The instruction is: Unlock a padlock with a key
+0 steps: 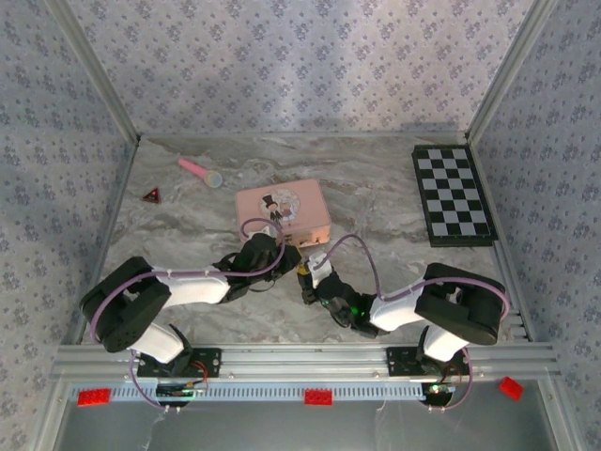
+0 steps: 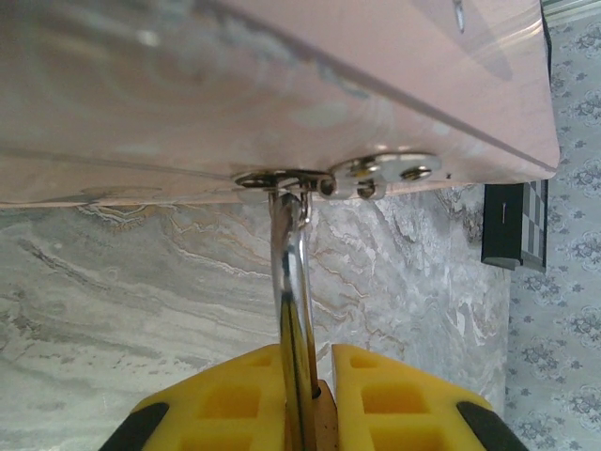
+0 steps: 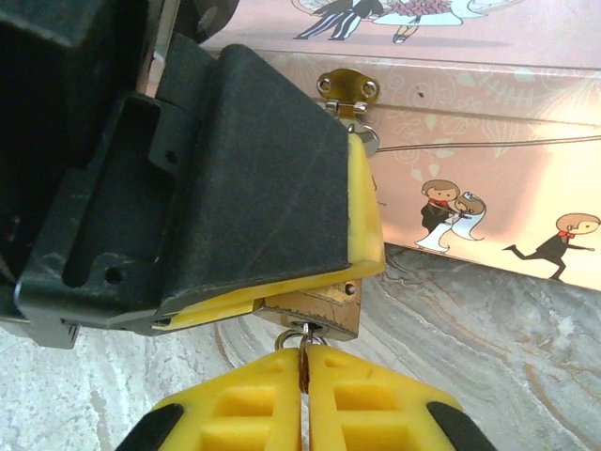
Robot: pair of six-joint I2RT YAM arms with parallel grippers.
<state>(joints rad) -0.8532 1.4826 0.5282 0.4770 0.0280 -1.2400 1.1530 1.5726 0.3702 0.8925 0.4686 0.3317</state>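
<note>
Key point(image 3: 304, 361) (edge-on) half-hidden in right end effector point(image 3: 304, 378).

The worktop point(image 1: 376, 178) is a grey marbled sheet, closed at the back and both sides by pale patterned walls point(image 1: 282, 56). A pink tin point(image 1: 282, 209) with cartoon wedding figures lies flat near the middle, lid up. In the right wrist view its lower edge rests straight on the marbling. A black-and-white chessboard point(image 1: 454, 194) lies flat at the far right, close to the right wall and well apart from the tin. A pink stick point(image 1: 200, 171) with a pale tip lies slanted at the far left. A small red triangle point(image 1: 151, 195) sits near it, by the left wall. The left wrist view shows the chessboard beyond the tin's corner.
</note>
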